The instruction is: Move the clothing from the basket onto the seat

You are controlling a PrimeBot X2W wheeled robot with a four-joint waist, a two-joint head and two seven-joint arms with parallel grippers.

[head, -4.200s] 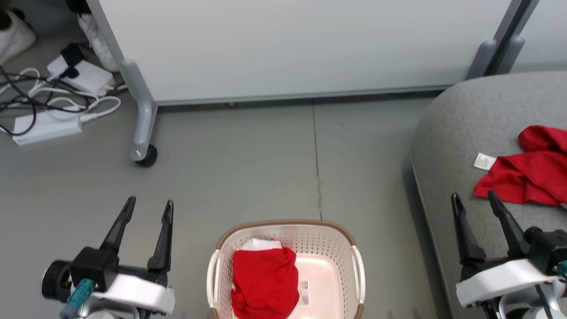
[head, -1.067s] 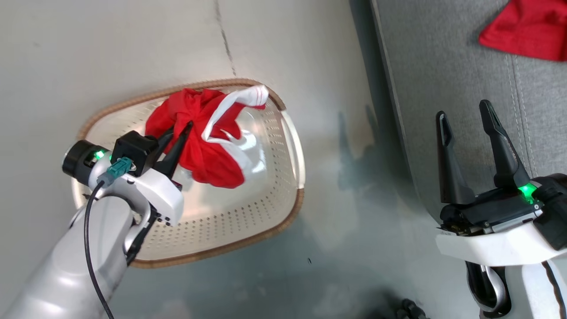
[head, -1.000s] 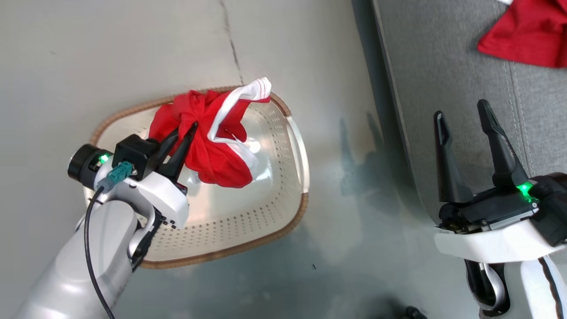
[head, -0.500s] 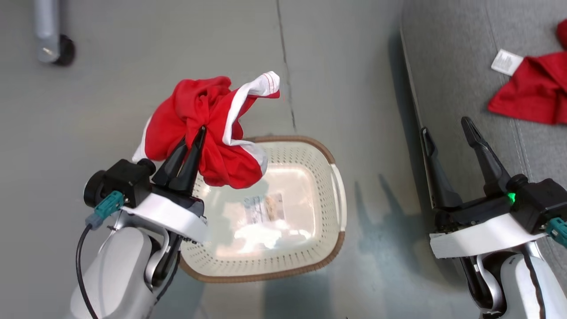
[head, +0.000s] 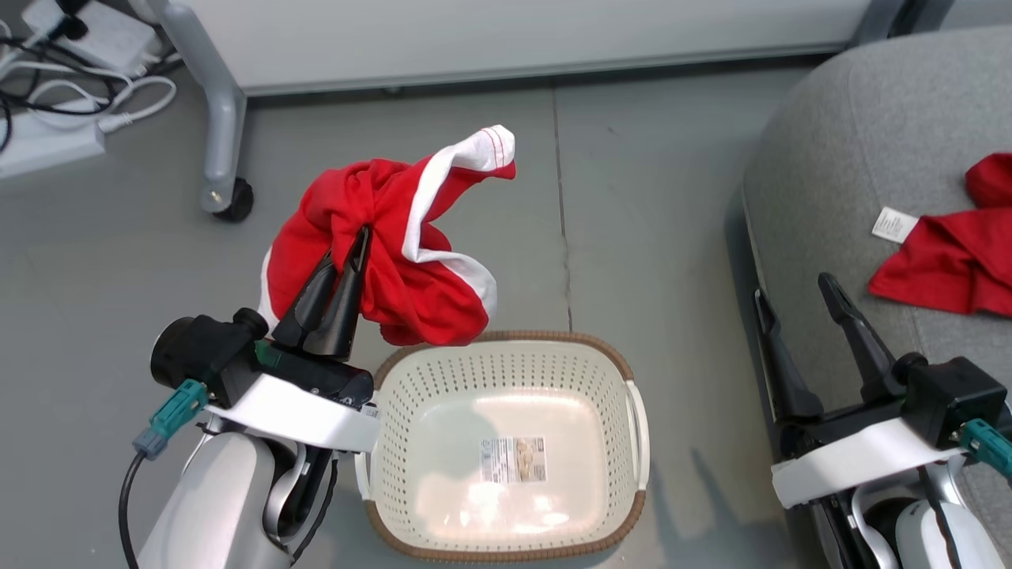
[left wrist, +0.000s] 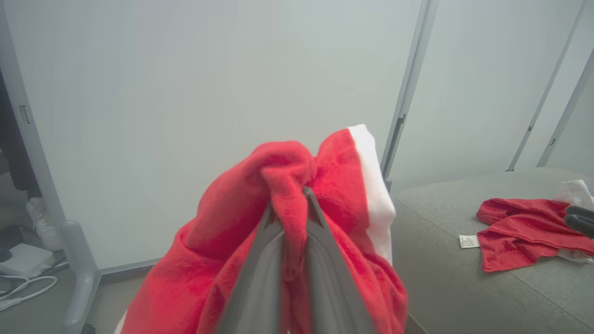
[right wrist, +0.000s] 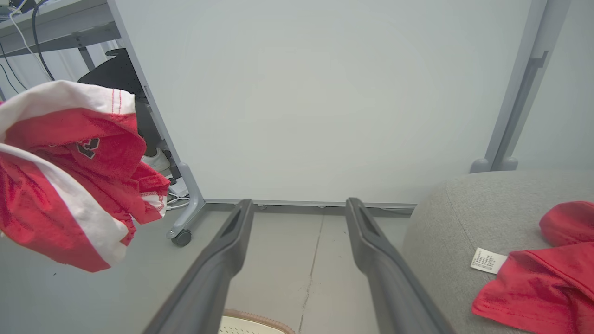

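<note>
Closest in the head view, the left gripper (head: 346,245) is clamped on a bunched red garment (head: 411,276). Its two dark fingers are pressed together with a fold of cloth pinched between them. In the left wrist view the fabric swells over the fingers so that the very tips are buried. The right gripper (head: 793,286) hangs at the near edge of the seat (head: 822,158), fingers spread apart with nothing between them, and its arm is cut off by the bottom edge. Between the two arms the basket (head: 553,337) stands on the floor (head: 648,197), with a paper label (head: 513,460) on its bottom. Its left side is partly hidden behind the left wrist, and the garment's lowest fold overlaps the far left of the rim. The garment is held in the air, with a white band (head: 474,154) jutting toward the far side. In the right wrist view a dark mark (right wrist: 88,147) on it is too creased to read. Farther right, a second red garment (head: 941,269) with a white tag (head: 894,224) lies on the seat, cut off at the right edge. Beyond stand a white partition panel (head: 514,32) on a caster (head: 233,201) and, at the far left, a power strip (head: 47,144) partly out of frame.
</note>
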